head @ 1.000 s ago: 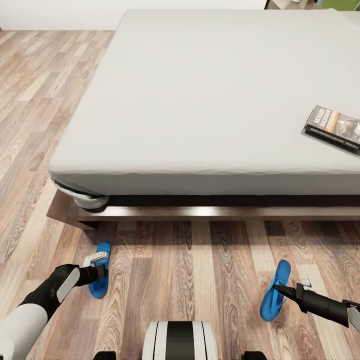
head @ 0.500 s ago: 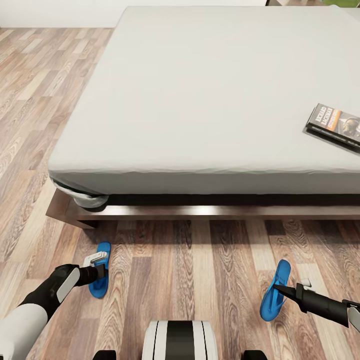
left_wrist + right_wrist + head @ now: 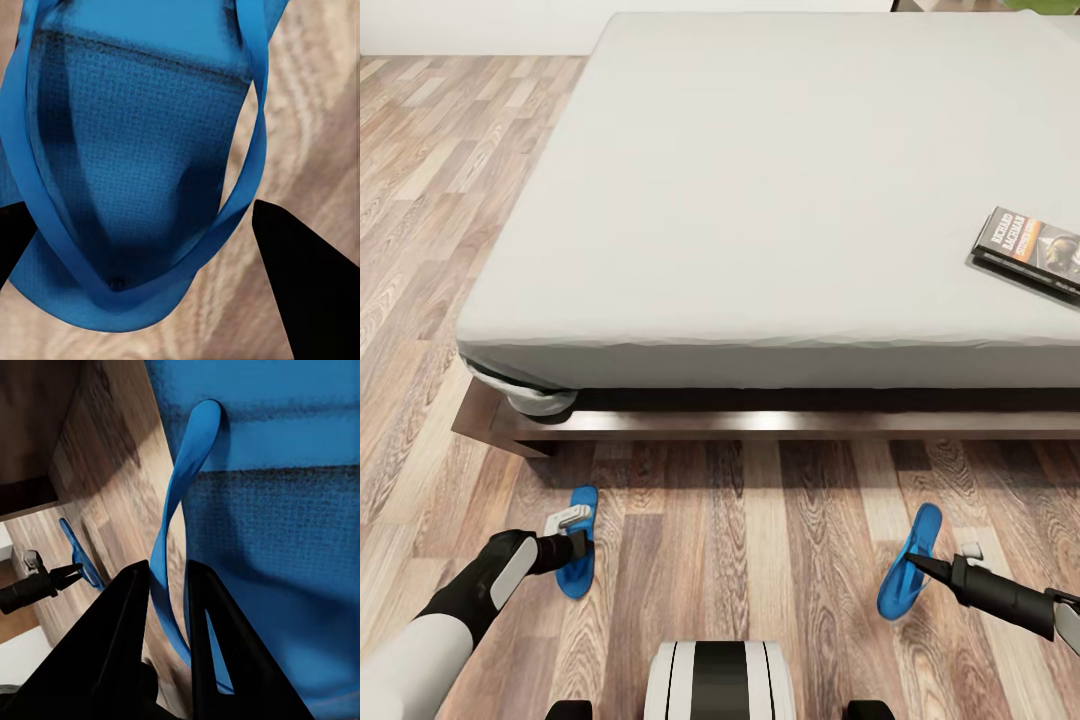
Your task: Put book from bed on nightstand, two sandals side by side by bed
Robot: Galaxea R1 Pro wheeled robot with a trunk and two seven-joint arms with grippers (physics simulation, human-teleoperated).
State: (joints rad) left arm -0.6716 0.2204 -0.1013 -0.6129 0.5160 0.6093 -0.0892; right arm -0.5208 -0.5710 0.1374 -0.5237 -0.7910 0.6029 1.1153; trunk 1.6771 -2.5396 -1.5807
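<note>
We log both sandals lengthwise toward the bed (image 3: 780,200): left gripper (image 3: 578,549) spread over left sandal (image 3: 578,560), right gripper (image 3: 913,568) pinching right sandal (image 3: 908,575) strap.

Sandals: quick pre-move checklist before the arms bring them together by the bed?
1. Right pincer grip: fingers closed on a strap of the right sandal. Ok.
2. Left pincer grip: fingers straddle the left sandal strap, wide apart in the left wrist view. Cannot tell if held.
3. Sandals side by side: they lie far apart on the wood floor. Not ok.
4. Next to the bed: both lie near its frame. Ok.
5. Path between sandals: bare floor, robot base just below. Ok.
6. Book: lies on the mattress, not on a nightstand. Not ok.
</note>
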